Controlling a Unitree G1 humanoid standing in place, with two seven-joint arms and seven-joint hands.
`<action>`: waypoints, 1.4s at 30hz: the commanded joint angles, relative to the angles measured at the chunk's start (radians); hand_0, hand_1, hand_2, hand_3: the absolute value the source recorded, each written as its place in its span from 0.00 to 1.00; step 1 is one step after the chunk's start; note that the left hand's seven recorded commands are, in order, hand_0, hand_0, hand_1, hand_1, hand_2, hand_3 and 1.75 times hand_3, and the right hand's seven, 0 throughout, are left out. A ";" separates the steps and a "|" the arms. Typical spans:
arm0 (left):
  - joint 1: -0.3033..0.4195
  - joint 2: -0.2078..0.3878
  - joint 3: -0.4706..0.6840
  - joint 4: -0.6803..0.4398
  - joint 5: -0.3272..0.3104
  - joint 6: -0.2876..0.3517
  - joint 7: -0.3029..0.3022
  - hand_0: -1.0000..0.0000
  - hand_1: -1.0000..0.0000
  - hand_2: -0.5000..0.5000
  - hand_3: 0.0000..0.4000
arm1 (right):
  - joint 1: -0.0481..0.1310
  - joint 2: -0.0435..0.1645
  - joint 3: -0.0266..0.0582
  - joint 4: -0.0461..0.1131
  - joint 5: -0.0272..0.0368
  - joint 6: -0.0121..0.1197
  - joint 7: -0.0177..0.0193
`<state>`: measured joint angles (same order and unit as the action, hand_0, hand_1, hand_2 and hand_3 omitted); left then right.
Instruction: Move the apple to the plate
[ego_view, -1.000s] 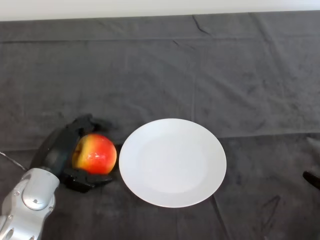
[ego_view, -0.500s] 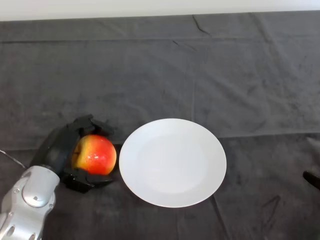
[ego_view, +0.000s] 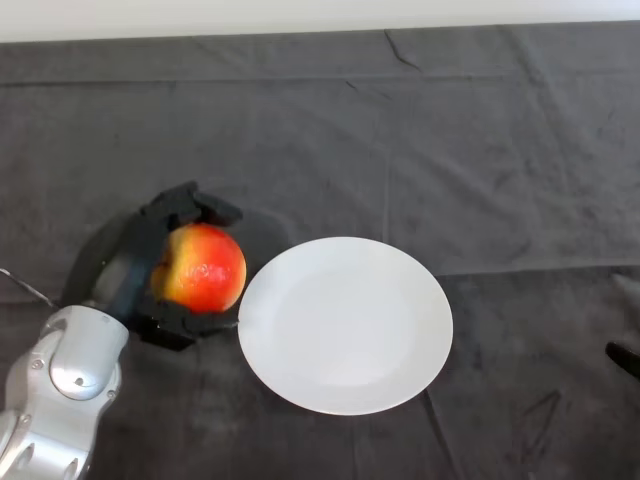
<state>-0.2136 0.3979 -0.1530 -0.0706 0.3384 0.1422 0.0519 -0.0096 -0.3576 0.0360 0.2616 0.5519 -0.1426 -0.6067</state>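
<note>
Just left of the plate (ego_view: 345, 325) | left hand (ego_view: 135, 262) fingers (ego_view: 205, 208) curled round apple (ego_view: 201, 268)

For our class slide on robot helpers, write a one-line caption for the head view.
Robot's left hand grips a red and yellow apple just left of an empty white plate on a dark cloth.
</note>
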 joint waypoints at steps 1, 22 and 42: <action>-0.007 -0.001 -0.017 -0.056 0.033 -0.021 0.020 0.00 0.00 0.50 1.00 | 0.028 0.034 -0.0103 0.037 0.0234 0.045 0.0073; -0.005 -0.039 -0.191 -0.117 0.040 -0.028 0.040 0.00 0.00 0.50 1.00 | 0.028 0.033 -0.0088 0.037 0.0247 0.044 0.0064; 0.041 0.017 -0.295 -0.072 -0.026 -0.052 -0.107 0.00 0.00 0.50 1.00 | 0.028 0.032 -0.0072 0.038 0.0262 0.043 0.0053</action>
<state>-0.2072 0.3799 -0.4290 -0.1233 0.3326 0.0926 -0.0520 -0.0096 -0.3576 0.0351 0.2599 0.5519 -0.1433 -0.6069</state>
